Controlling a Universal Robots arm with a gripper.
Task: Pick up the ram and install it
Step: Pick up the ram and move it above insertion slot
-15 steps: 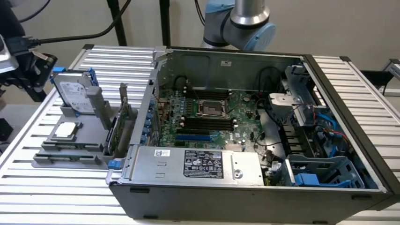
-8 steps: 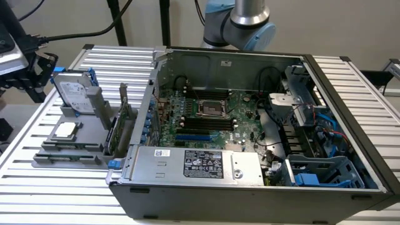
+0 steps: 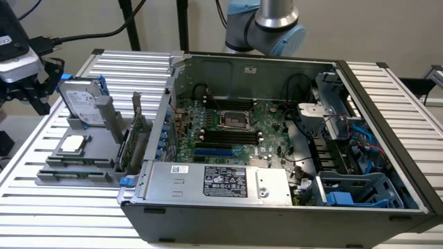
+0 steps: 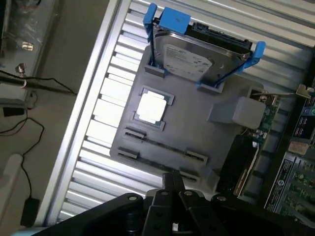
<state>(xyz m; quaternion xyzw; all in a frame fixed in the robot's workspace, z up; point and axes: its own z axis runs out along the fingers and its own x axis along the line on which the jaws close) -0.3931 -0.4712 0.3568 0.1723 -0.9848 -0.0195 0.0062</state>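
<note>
The ram [image 4: 162,146] is a thin dark stick standing on edge between two clips of the grey holder tray [image 4: 197,123]. In the exterior view the ram [image 3: 78,161] lies near the front of that tray [image 3: 104,179], at the exterior view's left. My gripper [image 4: 173,181] is shut with nothing between its fingers. It hangs above the tray's edge, high above the ram. In the exterior view the gripper [image 3: 33,96] is at the far left, above and behind the tray. The open computer case [image 3: 387,207] shows the motherboard's black memory slots [image 3: 229,137].
The tray also holds a hard drive in blue rails [image 3: 82,104], a silver processor chip [image 3: 72,145] and an upright green expansion card [image 3: 138,137]. Everything rests on a slatted metal table [image 3: 41,218]. Inside the case are a power supply [image 3: 215,181], cables and a blue drive cage [image 3: 360,192].
</note>
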